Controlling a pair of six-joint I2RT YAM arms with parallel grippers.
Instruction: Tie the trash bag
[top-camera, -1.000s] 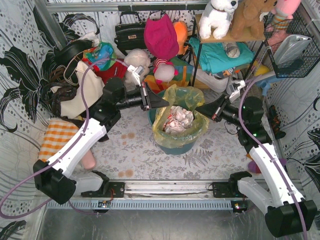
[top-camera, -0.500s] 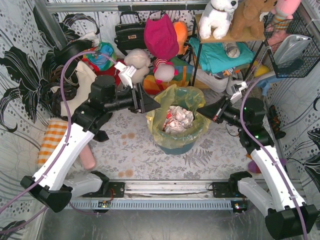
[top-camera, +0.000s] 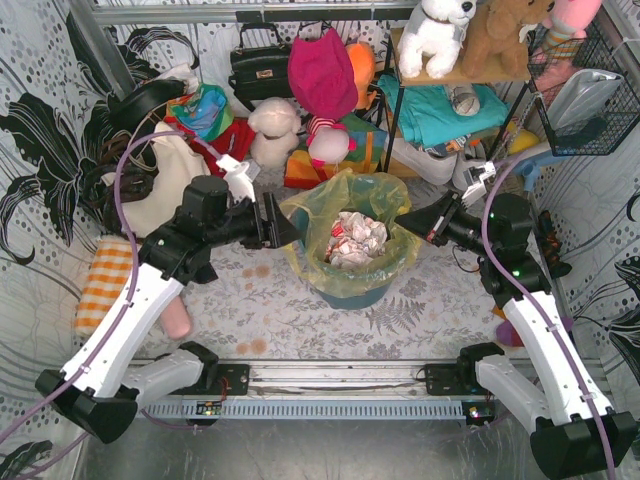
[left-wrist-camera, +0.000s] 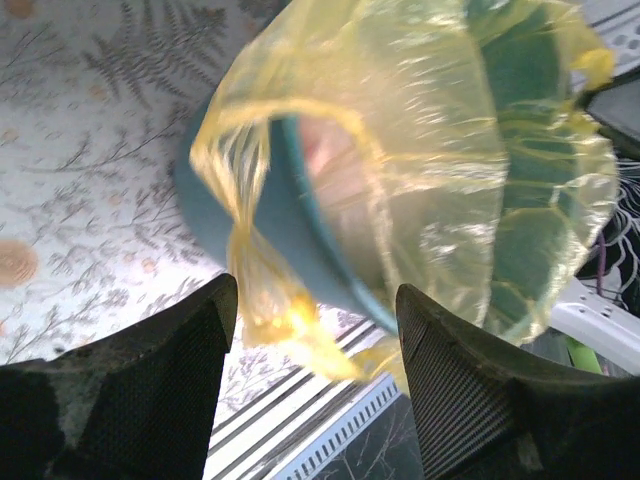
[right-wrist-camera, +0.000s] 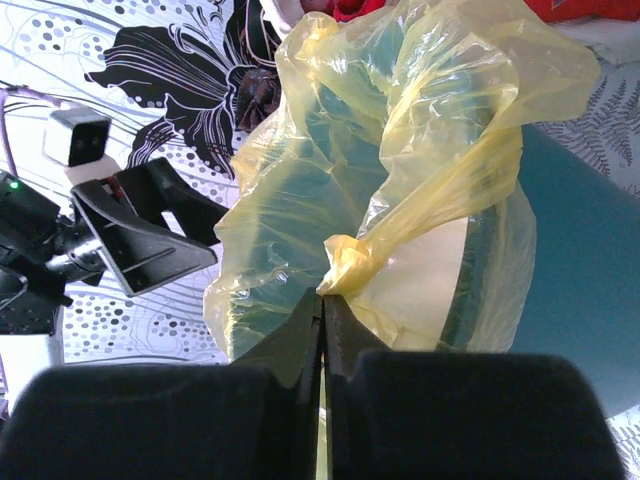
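Toys (top-camera: 322, 72) are piled behind. At 3 o'clock the bag (top-camera: 352, 205) is pinched by the right tool (top-camera: 405, 222); 9 o'clock should be grabbed next by the wide, empty left tool (top-camera: 290, 228).

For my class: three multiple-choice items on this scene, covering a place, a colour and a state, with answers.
1. Where is the trash bag? A. in a cardboard box B. lining the teal bin C. in a drawer
2. What colour is the bag? A. yellow B. black C. red
3. How are the right gripper jaws? A. wide open B. out of view C. shut on the bag

Answers: B, it drapes over the bin's rim; A, see-through yellow plastic; C, its twisted edge is pinched.
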